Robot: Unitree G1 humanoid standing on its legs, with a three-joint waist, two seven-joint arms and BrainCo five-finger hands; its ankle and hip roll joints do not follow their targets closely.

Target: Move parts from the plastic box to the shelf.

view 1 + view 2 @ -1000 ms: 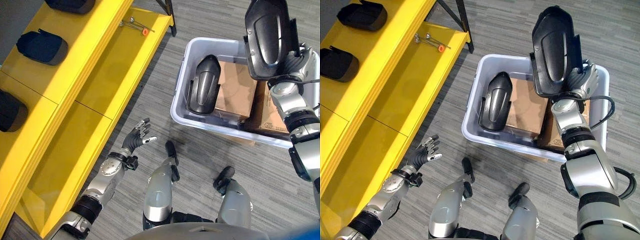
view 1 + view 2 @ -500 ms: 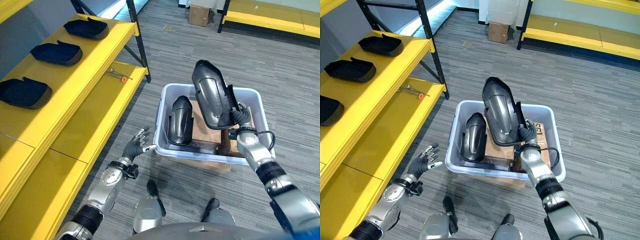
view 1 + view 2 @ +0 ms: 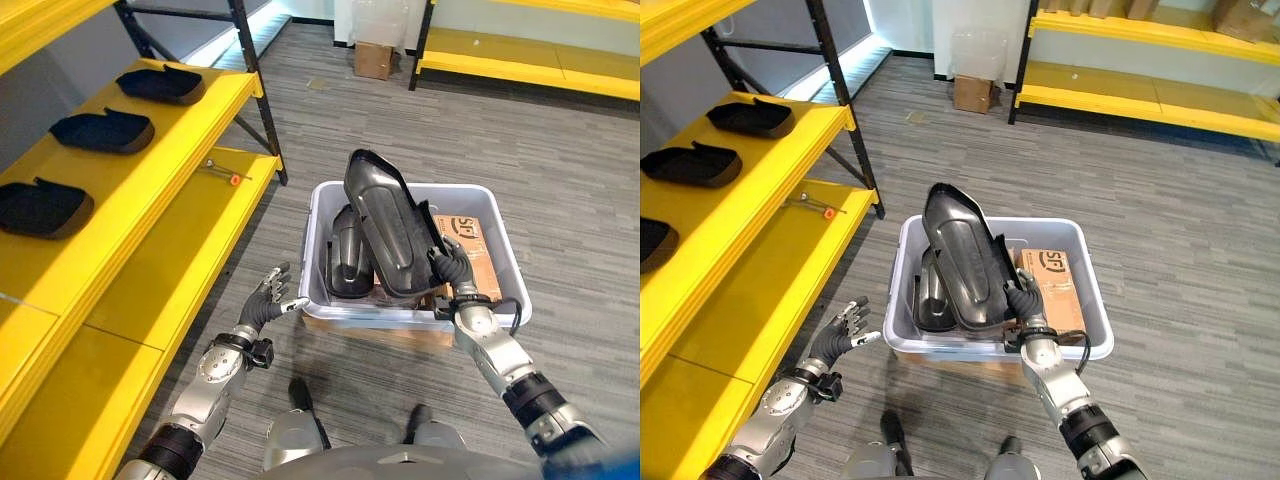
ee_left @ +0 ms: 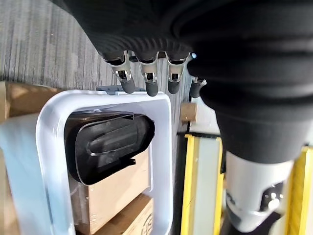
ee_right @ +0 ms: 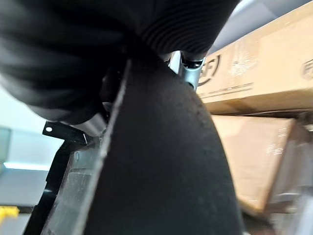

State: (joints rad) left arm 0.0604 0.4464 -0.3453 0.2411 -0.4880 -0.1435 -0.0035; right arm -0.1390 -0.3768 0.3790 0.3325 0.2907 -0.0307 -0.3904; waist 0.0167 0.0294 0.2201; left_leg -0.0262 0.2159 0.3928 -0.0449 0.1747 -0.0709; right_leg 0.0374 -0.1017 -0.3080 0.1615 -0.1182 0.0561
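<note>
My right hand (image 3: pixel 452 270) is shut on a long black moulded part (image 3: pixel 388 226), holding it upright and tilted above the grey plastic box (image 3: pixel 318 222). Its dark inner face looms close in the right wrist view (image 5: pixel 161 161). A second black part (image 3: pixel 346 262) leans inside the box at its left, also seen past my left hand's fingers (image 4: pixel 146 83) as a black part (image 4: pixel 105 147). My left hand (image 3: pixel 266 300) hangs open just left of the box, holding nothing. The yellow shelf (image 3: pixel 175 125) on the left carries three black parts (image 3: pixel 100 130).
Cardboard boxes (image 3: pixel 472 250) sit inside the plastic box on its right. A small tool with an orange tip (image 3: pixel 224 174) lies on the lower yellow shelf level. A cardboard box (image 3: pixel 374 58) and another yellow rack (image 3: pixel 530 65) stand at the back.
The camera has tilted up and back. My right hand with the black part has moved to the left, just over the box. The left hand stays open beside the box.
</note>
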